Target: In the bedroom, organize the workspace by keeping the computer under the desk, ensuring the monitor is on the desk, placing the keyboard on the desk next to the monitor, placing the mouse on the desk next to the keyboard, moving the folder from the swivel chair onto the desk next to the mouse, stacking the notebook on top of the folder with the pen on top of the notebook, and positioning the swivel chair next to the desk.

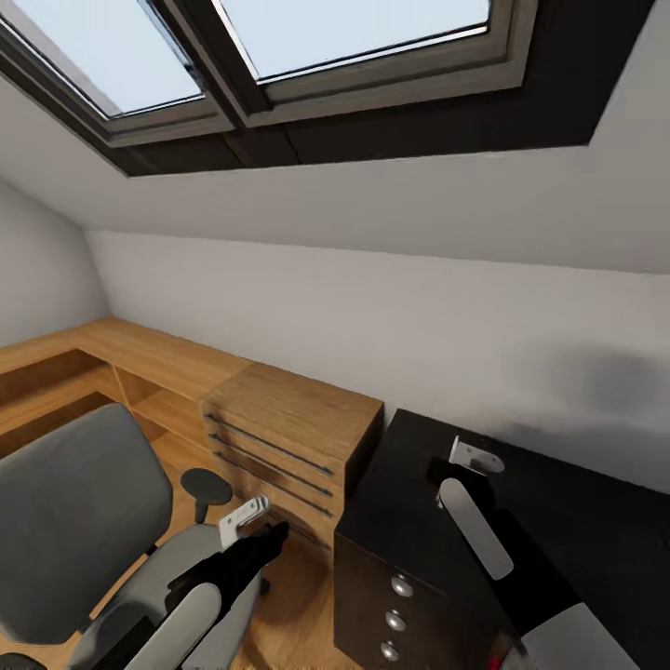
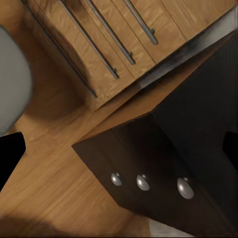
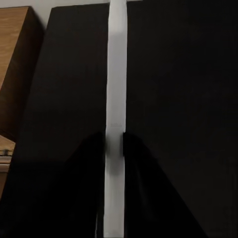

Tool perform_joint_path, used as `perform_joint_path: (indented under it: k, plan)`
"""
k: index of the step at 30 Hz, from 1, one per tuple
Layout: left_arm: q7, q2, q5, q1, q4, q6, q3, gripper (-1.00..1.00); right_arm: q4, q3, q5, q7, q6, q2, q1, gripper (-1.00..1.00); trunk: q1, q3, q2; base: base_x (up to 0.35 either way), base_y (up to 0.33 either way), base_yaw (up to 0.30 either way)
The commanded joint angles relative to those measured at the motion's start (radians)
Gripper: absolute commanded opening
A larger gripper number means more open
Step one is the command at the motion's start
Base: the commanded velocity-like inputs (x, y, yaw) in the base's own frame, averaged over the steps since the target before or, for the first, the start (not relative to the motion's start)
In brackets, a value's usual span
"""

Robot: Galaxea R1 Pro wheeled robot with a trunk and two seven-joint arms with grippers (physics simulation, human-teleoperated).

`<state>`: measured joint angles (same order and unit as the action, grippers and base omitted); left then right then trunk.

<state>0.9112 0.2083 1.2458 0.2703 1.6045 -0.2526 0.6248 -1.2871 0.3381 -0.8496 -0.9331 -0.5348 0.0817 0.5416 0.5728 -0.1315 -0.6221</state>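
Observation:
The black desk [image 1: 400, 493] fills the lower right, its drawers with round silver knobs [image 1: 401, 586] facing me. My right gripper [image 1: 445, 473] hovers over the desk top [image 3: 59, 74], shut on a thin white stick, the pen [image 3: 116, 74], which runs straight out between the two dark fingers [image 3: 96, 153]. The grey swivel chair [image 1: 74, 512] stands at the lower left. My left gripper [image 1: 272, 538] hangs between chair and desk, open and holding nothing, looking down on the desk's drawer corner [image 2: 144, 163] and the chair's grey edge [image 2: 10, 74].
A light wooden drawer unit [image 1: 288, 419] with long bar handles [image 2: 99, 49] stands a small gap away from the desk's left side. A low wooden bench [image 1: 140, 354] runs along the wall behind the chair. Skylights [image 1: 279, 37] sit in the sloped ceiling. Wooden floor [image 2: 54, 183] lies below.

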Motion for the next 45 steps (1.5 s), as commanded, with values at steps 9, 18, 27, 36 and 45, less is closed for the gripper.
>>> perform_joint_path:
  k: [9, 18, 27, 36, 45]
  plan:
    - [0.006, 0.001, 0.003, 0.001, 0.002, -0.004, 0.001, 1.00, -0.001, 0.002, -0.006, -0.007, -0.004, 0.001, 0.002, -1.00, 0.000, 0.004, -0.002, -0.314, 0.000, -0.249]
    - [0.006, 0.002, 0.003, 0.001, 0.002, -0.004, 0.000, 1.00, 0.000, 0.001, -0.006, -0.007, -0.004, 0.001, 0.001, -1.00, 0.000, 0.008, -0.002, -0.053, 0.000, -0.277]
    - [0.006, 0.002, 0.003, 0.001, 0.002, -0.004, 0.000, 1.00, 0.001, 0.001, -0.005, -0.007, -0.004, 0.001, 0.001, -1.00, 0.000, 0.008, -0.002, -0.001, 0.000, -0.294]
    - [0.006, 0.002, 0.003, 0.001, 0.002, -0.004, 0.000, 1.00, 0.002, 0.002, -0.006, -0.007, -0.004, 0.000, 0.002, -1.00, 0.000, 0.004, -0.002, 0.000, 0.000, -0.286]
    - [0.006, 0.002, 0.003, 0.001, 0.002, -0.004, 0.000, 1.00, 0.003, 0.001, -0.006, -0.007, -0.004, -0.002, 0.001, -1.00, 0.000, -0.003, -0.002, 0.000, 0.000, -0.268]
